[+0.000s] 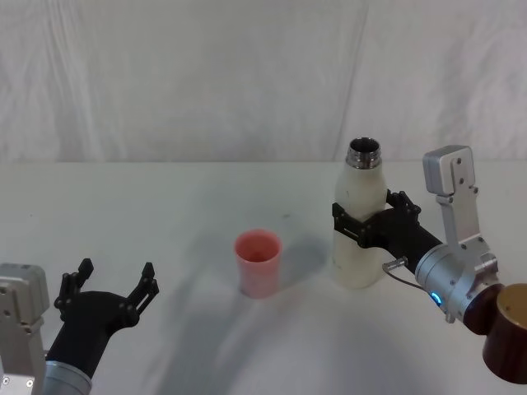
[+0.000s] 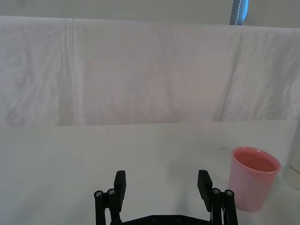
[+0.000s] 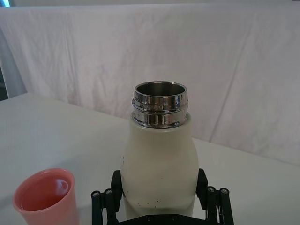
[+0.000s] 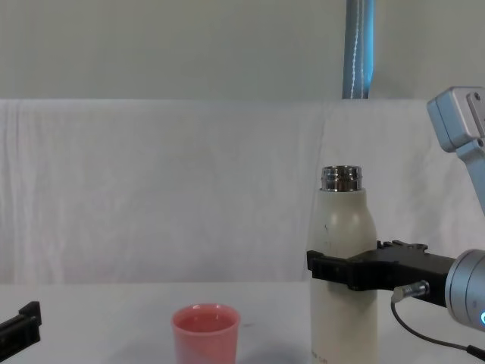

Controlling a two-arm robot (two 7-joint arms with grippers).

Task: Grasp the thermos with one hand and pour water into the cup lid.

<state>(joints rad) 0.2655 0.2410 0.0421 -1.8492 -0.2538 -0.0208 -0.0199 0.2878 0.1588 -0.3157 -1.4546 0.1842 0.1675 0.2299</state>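
At the near left of the white desk (image 1: 165,214) the left claw (image 1: 115,284) hung just above the surface, its black fingers (image 2: 120,183) spread wide with nothing between them, pointing forward toward the white cloth backdrop (image 1: 206,74). To its right, near the middle of the desk, the cup lid (image 1: 258,262) stood upright on its base, a small pink cup with its round mouth open to the top; the right wrist view showed a shine inside it that looked like liquid, though how much could not be told. It stood apart from both claws and just left of the thermos (image 1: 361,216), with a clear strip of desk between them. The thermos was upright, cream-white, its shiny steel neck uncapped and open at the top, its base at or very near the desk surface. The right claw (image 1: 368,219) had closed around its body at about mid-height, one black finger (image 3: 108,193) pressed on each side, the arm reaching in from the right. Behind the backdrop a blue pole (image 4: 359,49) rose upright.
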